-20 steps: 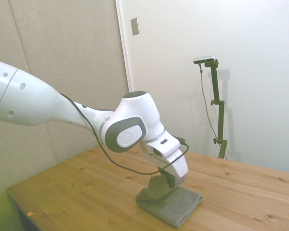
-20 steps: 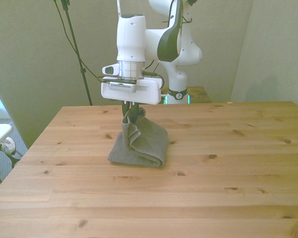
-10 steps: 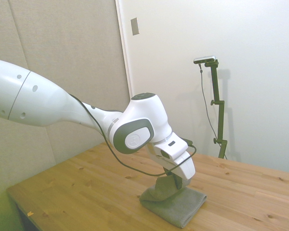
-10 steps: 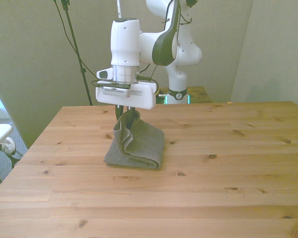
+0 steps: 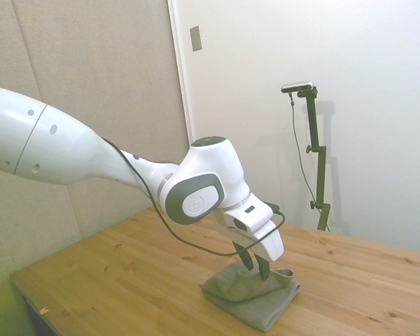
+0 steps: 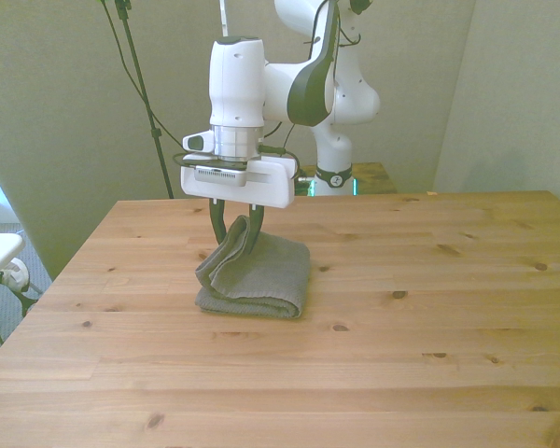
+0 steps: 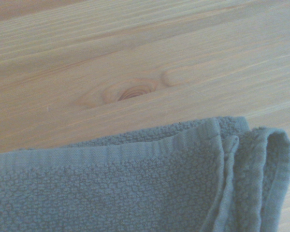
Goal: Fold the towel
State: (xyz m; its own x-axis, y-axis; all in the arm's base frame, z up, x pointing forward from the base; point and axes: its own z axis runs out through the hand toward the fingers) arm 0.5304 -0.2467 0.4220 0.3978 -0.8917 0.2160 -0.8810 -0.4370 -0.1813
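1. The towel [image 6: 257, 275] lies folded in a thick grey bundle on the tabletop [image 6: 429, 327], well in from every edge, nearer the far edge than the near one and toward the front view's left.
2. The gripper [image 6: 232, 238] hangs just above the towel's far side, pointing down; its two dark fingers [image 6: 215, 224] stand apart with a clear gap, and their tips are at the raised fold of cloth without clamping it.
3. From the side, the gripper [image 5: 256, 269] sits over the towel [image 5: 252, 297], where the upper layer bulges in a soft hump next to the fingertips.
4. Up close, the towel [image 7: 135, 188] shows its stacked hems at one corner, layers lying one upon another, with bare wood and a knot [image 7: 130, 91] beside it.
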